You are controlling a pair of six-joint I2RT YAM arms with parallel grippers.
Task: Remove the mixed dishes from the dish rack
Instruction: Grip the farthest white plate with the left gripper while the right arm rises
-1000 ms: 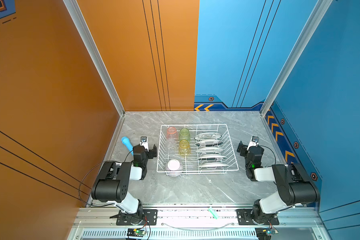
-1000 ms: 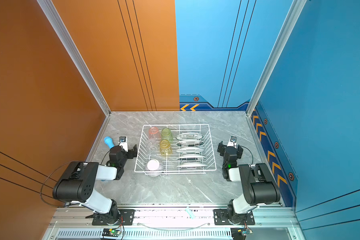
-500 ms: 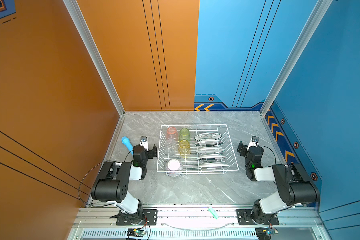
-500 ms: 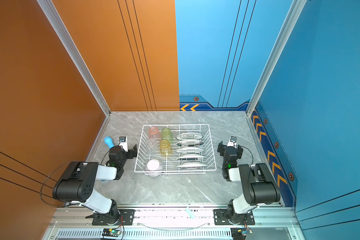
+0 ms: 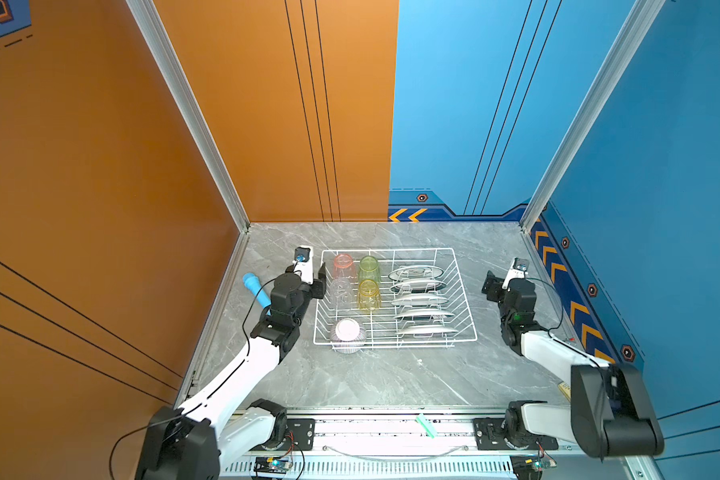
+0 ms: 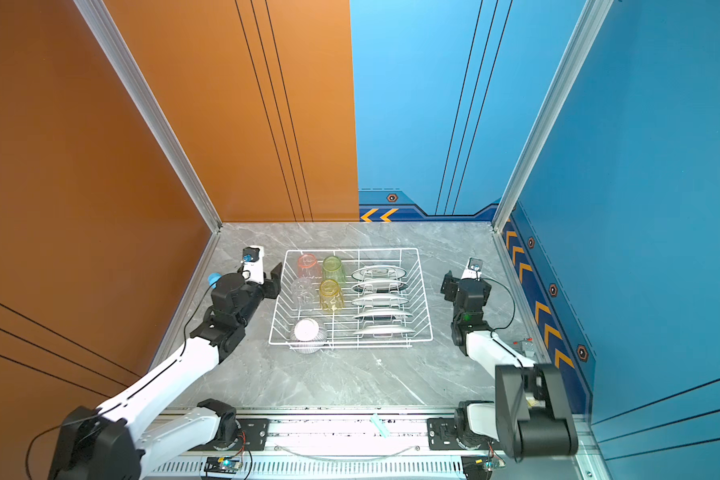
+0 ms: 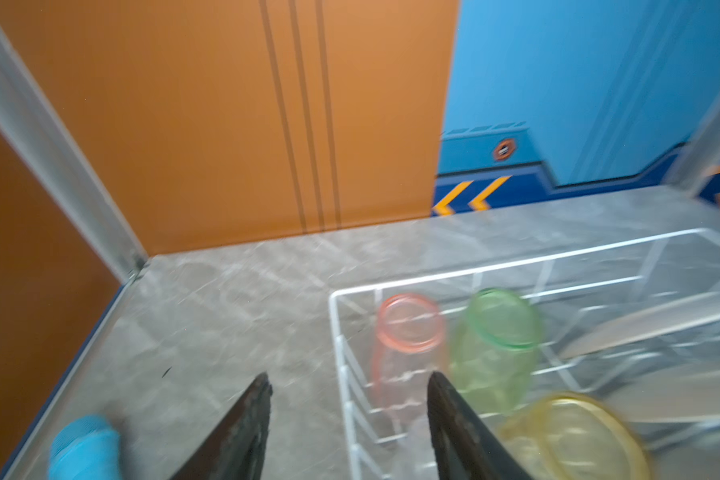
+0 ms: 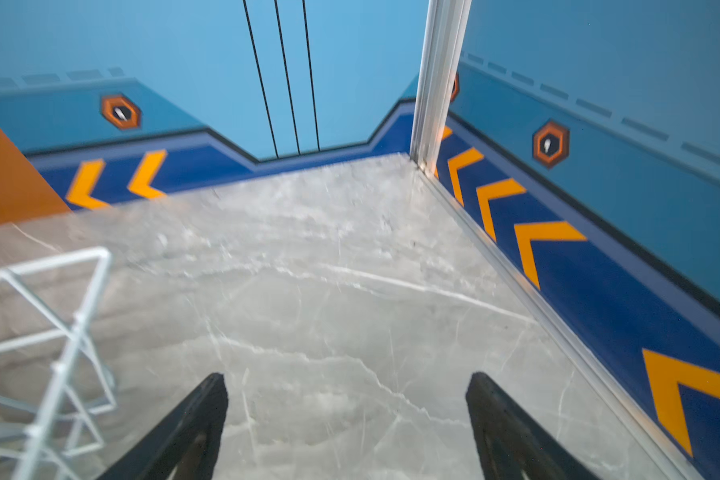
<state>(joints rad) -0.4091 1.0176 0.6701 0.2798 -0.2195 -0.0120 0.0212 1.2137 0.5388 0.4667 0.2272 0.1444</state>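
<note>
While the right gripper [image 8: 348, 379] rises spread wide beside the rack [image 5: 391, 249], the left gripper [image 7: 348, 380] has swung to its edge. Its jaws are narrowed but apart and empty, facing the pink tumbler [image 5: 343, 266] in the rack's far corner. Unloading is likely just starting.

No word, number or brand name can be read anywhere. Only painted signs show. On the dark blue band [image 5: 437, 214] at the foot of the far wall stand two orange chevrons [image 5: 408, 215] that point to the left. A row of chevrons [image 8: 549, 231] runs along the foot of the right wall. Hexagon badges [image 8: 120, 112], orange and black, carry a small white mark, too blurred to tell.
</note>
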